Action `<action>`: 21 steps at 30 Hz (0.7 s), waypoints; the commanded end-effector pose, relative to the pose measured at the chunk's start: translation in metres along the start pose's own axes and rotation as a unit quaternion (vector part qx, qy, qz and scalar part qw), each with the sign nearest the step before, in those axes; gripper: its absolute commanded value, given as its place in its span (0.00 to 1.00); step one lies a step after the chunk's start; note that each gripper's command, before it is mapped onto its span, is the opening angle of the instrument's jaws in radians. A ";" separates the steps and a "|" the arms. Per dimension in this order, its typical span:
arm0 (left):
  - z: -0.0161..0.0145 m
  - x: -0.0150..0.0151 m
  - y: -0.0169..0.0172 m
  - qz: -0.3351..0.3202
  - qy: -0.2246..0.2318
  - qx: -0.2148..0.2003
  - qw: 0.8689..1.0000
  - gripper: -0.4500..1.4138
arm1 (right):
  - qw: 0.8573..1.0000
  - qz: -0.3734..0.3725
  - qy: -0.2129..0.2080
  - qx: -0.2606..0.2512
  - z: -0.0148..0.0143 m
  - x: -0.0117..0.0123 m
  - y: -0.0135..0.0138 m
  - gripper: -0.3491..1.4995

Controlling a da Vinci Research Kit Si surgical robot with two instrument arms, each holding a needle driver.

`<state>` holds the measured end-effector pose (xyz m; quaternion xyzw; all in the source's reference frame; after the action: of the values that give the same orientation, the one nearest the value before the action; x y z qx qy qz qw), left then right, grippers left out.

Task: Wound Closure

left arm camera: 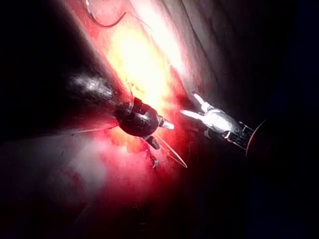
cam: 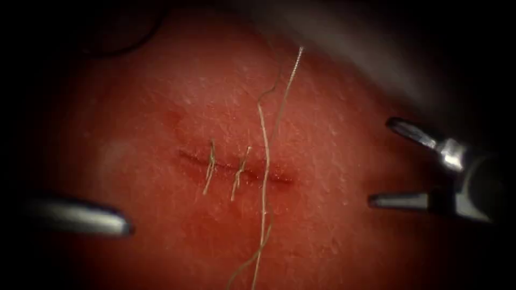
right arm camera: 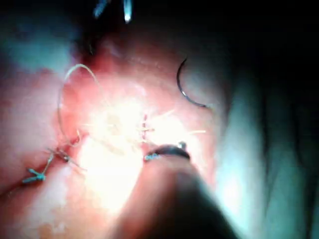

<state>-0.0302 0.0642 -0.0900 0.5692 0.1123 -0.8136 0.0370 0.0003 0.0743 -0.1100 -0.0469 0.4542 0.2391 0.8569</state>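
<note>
The tissue (cam: 161,107) has a horizontal cut (cam: 279,179) crossed by two tied stitches (cam: 209,166). A long loose thread (cam: 265,161) crosses the cut right of them and trails far up and down the tissue. The curved needle (right arm camera: 187,92) lies free on the tissue away from the cut; a dark arc (cam: 134,45) at the upper left looks like it. My right tool (cam: 384,162) hovers right of the cut, jaws wide open, holding nothing. My left tool (cam: 121,223) sits low on the left; its jaws (left arm camera: 162,135) stand apart and hold nothing.
Red fluid stains the tissue around the cut. A pale surface (cam: 376,48) borders the tissue at the upper right. Cut thread ends (cam: 235,190) stick out below the two stitches.
</note>
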 end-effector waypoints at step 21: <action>0.0073 -0.0088 0.0003 0.000 -0.080 0.066 0.995 0.57 | 1.000 -0.002 0.001 -0.002 0.0013 0.0000 -0.0003 0.97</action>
<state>-0.0330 0.0621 -0.0791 0.5014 0.0537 -0.8635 0.0076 0.0009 0.0741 -0.1096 -0.0497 0.4532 0.2394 0.8572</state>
